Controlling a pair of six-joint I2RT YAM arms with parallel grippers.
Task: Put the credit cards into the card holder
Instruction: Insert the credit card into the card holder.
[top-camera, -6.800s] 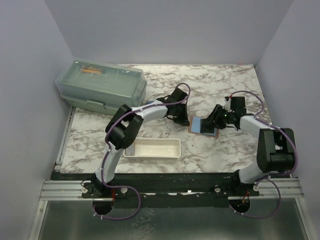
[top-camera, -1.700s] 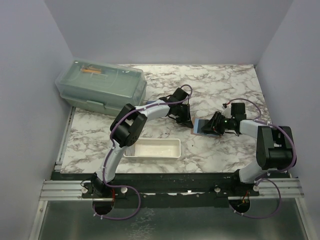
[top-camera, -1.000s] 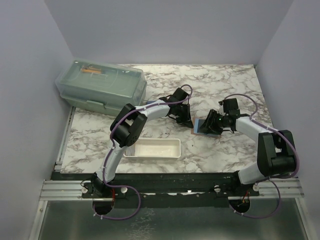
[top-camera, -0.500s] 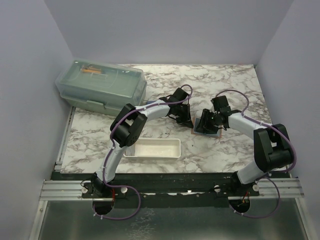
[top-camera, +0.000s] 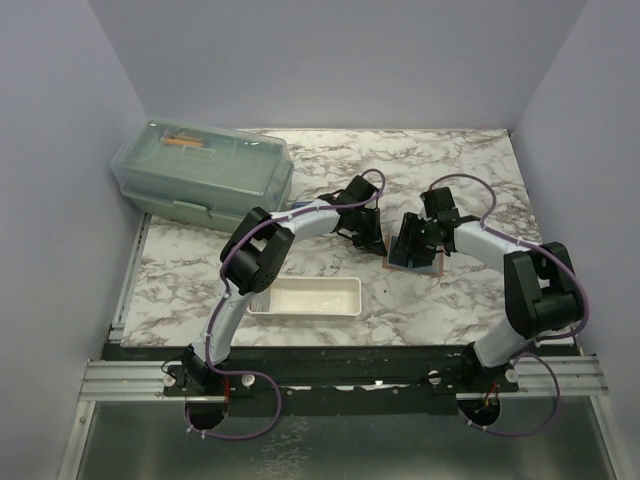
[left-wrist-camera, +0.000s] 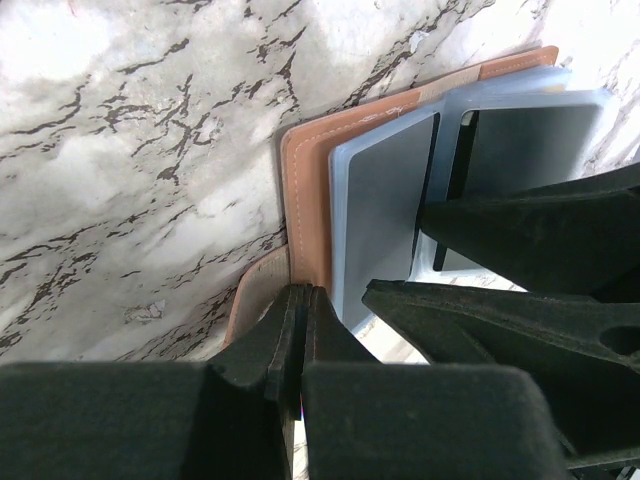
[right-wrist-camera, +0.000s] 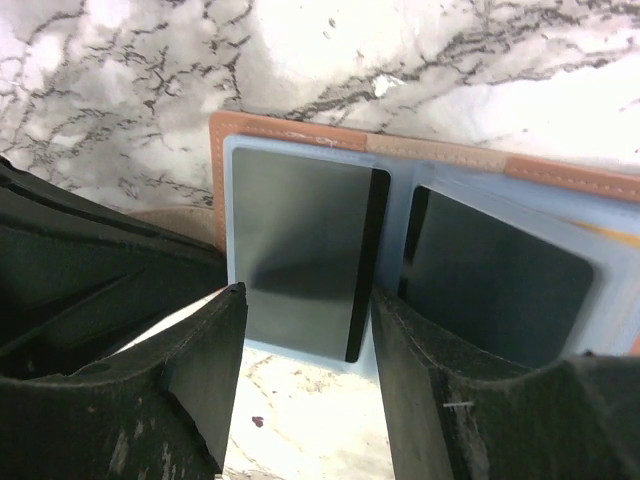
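Note:
The tan card holder (left-wrist-camera: 305, 190) lies open on the marble, its brown rim (right-wrist-camera: 290, 131) framing clear sleeves. One grey credit card (right-wrist-camera: 298, 250) with a black stripe sits in the left sleeve and a second card (right-wrist-camera: 495, 282) in the right sleeve. My left gripper (left-wrist-camera: 301, 293) is shut, its tips pressed against the holder's near edge, beside a curled tan flap (left-wrist-camera: 250, 295). My right gripper (right-wrist-camera: 310, 300) hovers open just over the left card's lower edge. From above, the right gripper (top-camera: 408, 246) hides most of the holder (top-camera: 433, 268), and the left gripper (top-camera: 370, 238) is at its left side.
A long white tray (top-camera: 305, 297) lies near the front, left of centre. A pale green lidded box (top-camera: 205, 175) stands at the back left. Lilac walls close in the table on three sides. Both arms meet close together around the holder.
My right gripper has moved slightly left over the holder, with its jaws slightly wider. The left arm has moved slightly right.

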